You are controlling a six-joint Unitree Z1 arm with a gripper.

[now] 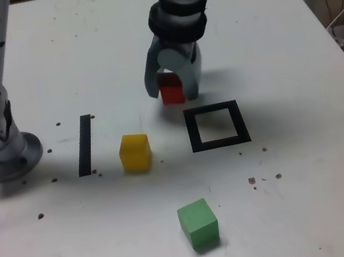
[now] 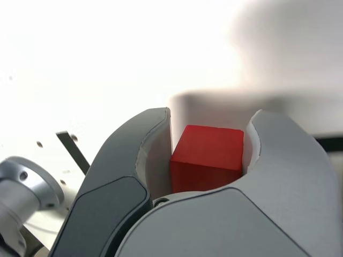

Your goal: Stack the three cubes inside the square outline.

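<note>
I've got the gripper (image 1: pixel 175 94) closed on the red cube (image 1: pixel 172 92), seemingly just off the table. The square outline (image 1: pixel 217 126) lies just ahead of it, empty. Next I carry the cube over and lower it inside.

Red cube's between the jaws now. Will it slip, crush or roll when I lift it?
Probably none. The red cube looks like a solid matte block with flat faces, so the gripper pads should bear flush and it likely won't roll. It seems rigid and small, probably light. Both pads look against its sides in the wrist view.
</note>
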